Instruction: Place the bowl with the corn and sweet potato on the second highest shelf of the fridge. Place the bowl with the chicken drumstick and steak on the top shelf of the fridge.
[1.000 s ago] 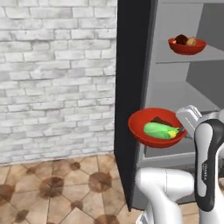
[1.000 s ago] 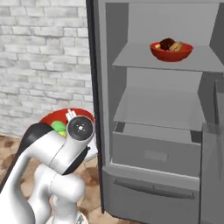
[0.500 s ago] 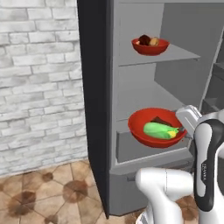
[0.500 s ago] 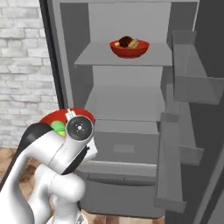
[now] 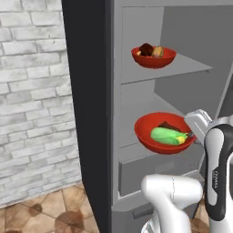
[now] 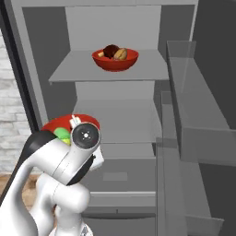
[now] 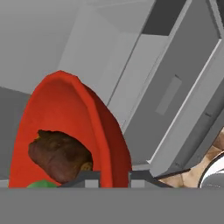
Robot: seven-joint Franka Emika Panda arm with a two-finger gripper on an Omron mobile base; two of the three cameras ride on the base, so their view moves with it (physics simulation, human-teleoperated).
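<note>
Fridge (image 6: 27, 55), door open, grey shelves inside, black outer side toward the brick wall (image 5: 32, 100). Top shelf (image 6: 152, 69): one red bowl (image 6: 115, 60) resting on it, holding the dark steak (image 6: 110, 50) and the tan chicken drumstick (image 6: 121, 54) side by side. Second highest shelf (image 6: 120, 124): bare grey panel. Bowl with the corn and sweet potato (image 5: 154, 141): red, held in the air in front of the fridge opening, about level with the second highest shelf and short of it, not resting on anything. Contents: corn (image 5: 167, 136), green husk with yellow tip, lying across the bowl; dark brown sweet potato (image 7: 59, 155) behind it. Gripper (image 7: 114, 177): at the bowl's right rim in the left base view; in the hand view the two finger tips sit either side of the rim's wall, clamped on it. Door rails (image 6: 184, 87) stand to the right of the shelves. Floor (image 5: 50, 209): brown tile
</note>
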